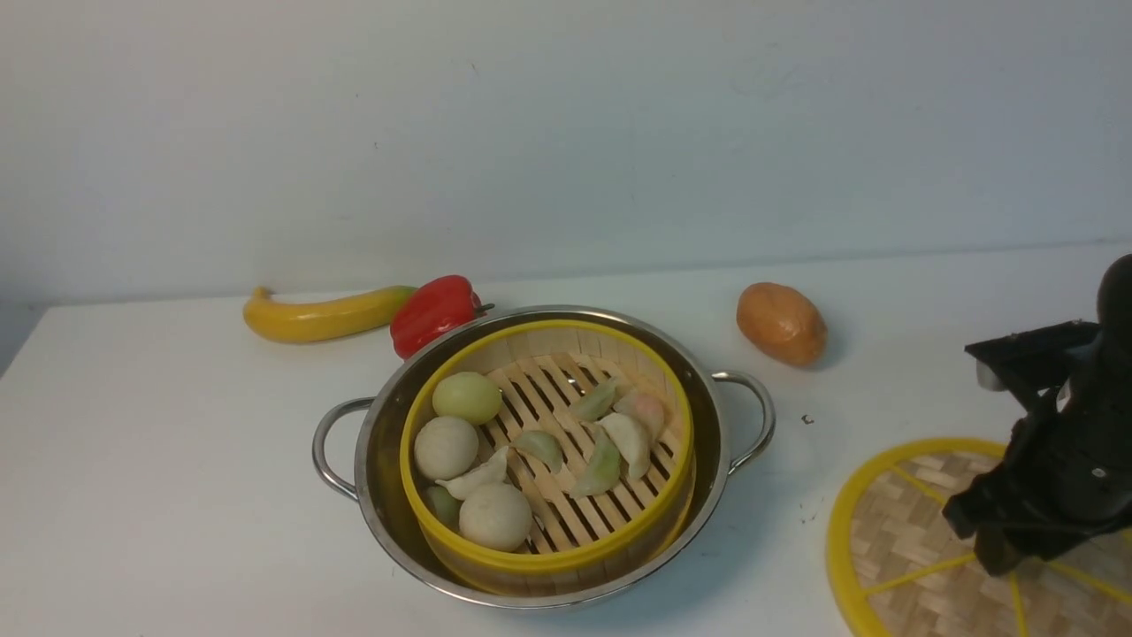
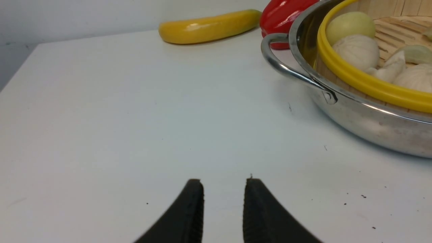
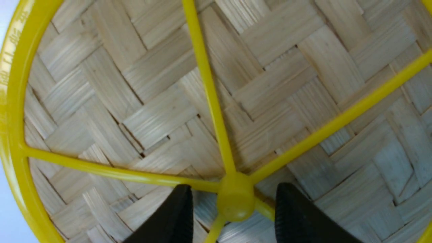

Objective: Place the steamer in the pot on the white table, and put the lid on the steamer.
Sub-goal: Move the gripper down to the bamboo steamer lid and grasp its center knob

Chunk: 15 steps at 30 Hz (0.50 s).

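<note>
Toward the right side of the desk (image 1: 177, 460), well away from the left edge, the lid (image 1: 884, 531) lay flat with its woven face and yellow spokes up, running out of the front view. The right pincer (image 3: 235, 188) was over its centre, fingers parted on either side of the small knob (image 3: 235, 204), with a gap showing at each side, so it had hold of nothing.

Farther left, and set forward of the desk's back edge, the steamer (image 1: 548, 559) sat inside the pot (image 1: 548, 605), its buns and dumplings uncovered. That half of the job looked done, which made the step in hand the taking of the lid. Beyond the pot's left handle, the left pincer (image 2: 224, 184) stood partly open over bare desk, nothing between its fingers, and seemed to have no share in this step.

The next move called for the right pincer to settle low enough around the knob and close squarely on it. After that the lid would need raising clear of the pot's right handle (image 1: 752, 425), carrying leftward and lowering level onto the yellow rim. The knob was small against so broad a disc; a shallow or off-centre pinch might have let the lid tilt or slip.
</note>
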Each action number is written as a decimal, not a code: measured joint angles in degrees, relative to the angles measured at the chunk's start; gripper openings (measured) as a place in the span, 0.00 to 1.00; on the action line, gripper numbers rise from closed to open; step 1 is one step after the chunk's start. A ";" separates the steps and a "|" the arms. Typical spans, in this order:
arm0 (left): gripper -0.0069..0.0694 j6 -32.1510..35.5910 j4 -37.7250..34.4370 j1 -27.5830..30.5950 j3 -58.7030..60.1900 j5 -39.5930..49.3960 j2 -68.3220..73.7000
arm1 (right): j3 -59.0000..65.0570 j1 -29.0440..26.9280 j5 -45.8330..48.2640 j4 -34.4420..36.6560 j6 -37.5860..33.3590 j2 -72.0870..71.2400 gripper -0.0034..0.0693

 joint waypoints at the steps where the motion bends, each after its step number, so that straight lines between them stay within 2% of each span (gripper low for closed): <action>1: 0.31 0.00 0.00 0.00 0.00 0.00 0.00 | 0.00 0.00 -0.06 0.00 0.00 0.00 0.46; 15: 0.31 0.00 0.00 0.00 0.00 0.00 0.00 | 0.00 0.00 -0.20 -0.23 0.00 0.00 0.24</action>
